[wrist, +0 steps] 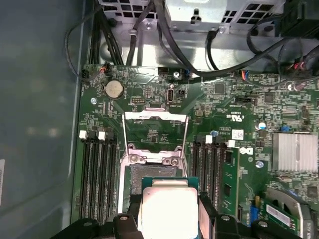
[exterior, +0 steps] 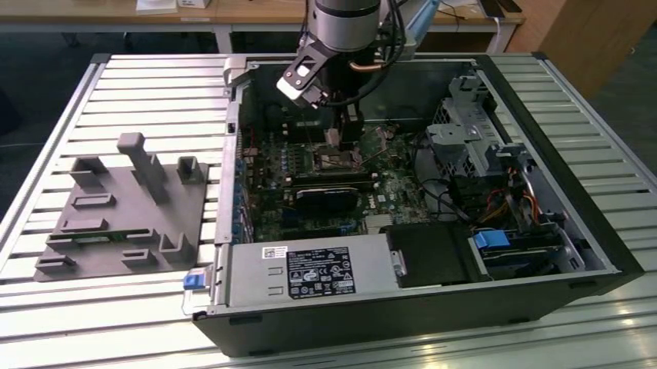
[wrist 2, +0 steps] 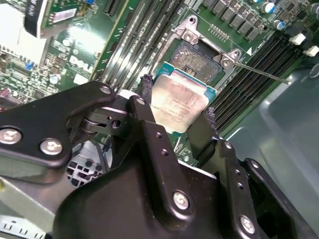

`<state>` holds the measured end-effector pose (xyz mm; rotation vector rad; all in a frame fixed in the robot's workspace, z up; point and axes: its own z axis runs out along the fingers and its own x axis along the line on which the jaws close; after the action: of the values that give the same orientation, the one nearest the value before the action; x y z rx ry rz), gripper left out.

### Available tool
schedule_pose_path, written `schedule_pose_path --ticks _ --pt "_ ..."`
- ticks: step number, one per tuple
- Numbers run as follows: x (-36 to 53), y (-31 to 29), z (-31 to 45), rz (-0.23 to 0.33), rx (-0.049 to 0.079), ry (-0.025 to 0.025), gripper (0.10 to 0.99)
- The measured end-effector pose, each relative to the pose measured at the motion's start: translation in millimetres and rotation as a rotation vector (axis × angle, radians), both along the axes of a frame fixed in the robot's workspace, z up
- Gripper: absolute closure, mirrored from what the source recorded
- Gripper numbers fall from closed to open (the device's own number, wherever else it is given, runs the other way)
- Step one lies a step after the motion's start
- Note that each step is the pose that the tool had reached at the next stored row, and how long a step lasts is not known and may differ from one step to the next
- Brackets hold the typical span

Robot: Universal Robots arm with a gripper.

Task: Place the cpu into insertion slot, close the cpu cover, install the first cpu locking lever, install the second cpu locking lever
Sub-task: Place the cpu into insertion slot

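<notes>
Over green motherboard [wrist: 234, 99], smudged silver cpu [wrist 2: 177, 102]

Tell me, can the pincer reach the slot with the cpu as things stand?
Probably yes. The pincer holds the cpu close over the slot, the cover is flipped open, and nothing seems to lie between them.

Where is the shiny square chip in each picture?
Exterior view: under the tool, too small to tell.
Second wrist view: the cpu is clamped in the tool, beside the insertion slot.
First wrist view: the cpu is beside that slot.
Shared landmark: the insertion slot with its silver rim.
</notes>
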<state>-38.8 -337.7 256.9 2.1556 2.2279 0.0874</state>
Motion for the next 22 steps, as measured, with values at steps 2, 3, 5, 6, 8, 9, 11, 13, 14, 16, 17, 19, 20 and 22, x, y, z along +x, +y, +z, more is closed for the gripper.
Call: schedule_pose_path --ticks 2,3,5,6,8,9,11,13,14,16,17,19,20,22 --pt "0.0 0.8 -3.1 0.0 0.0 0.0001 0.553" --pt "0.0 1.1 -4.9 0.0 0.0 0.0001 0.553" --pt "0.0 2.1 -9.8 0.0 0.0 0.0001 0.553" --pt "0.0 2.5 -12.3 0.0 -0.001 0.0002 0.553" --pt "0.0 2.9 -14.3 0.0 -0.002 0.0001 0.553" --pt "0.0 3.2 -15.3 0.0 -0.002 0.0001 0.553" --pt "0.0 3.8 -17.4 -0.002 -0.002 0.0002 0.553" --pt "0.0 4.3 -19.9 -0.003 -0.002 0.0002 0.553" --pt "0.0 4.6 -21.3 -0.003 -0.002 0.0001 0.553" --pt "-0.4 5.6 -26.0 -0.003 -0.002 0.0001 0.553" --pt "-0.6 6.1 -27.4 -0.003 -0.002 0.0001 0.553" --pt "-1.2 7.5 -29.4 -0.003 -0.002 0.0002 0.553" --pt "-1.5 8.2 -30.4 -0.004 -0.002 0.0001 0.553" --pt "-2.0 9.6 -32.3 -0.008 -0.002 0.0002 0.553"
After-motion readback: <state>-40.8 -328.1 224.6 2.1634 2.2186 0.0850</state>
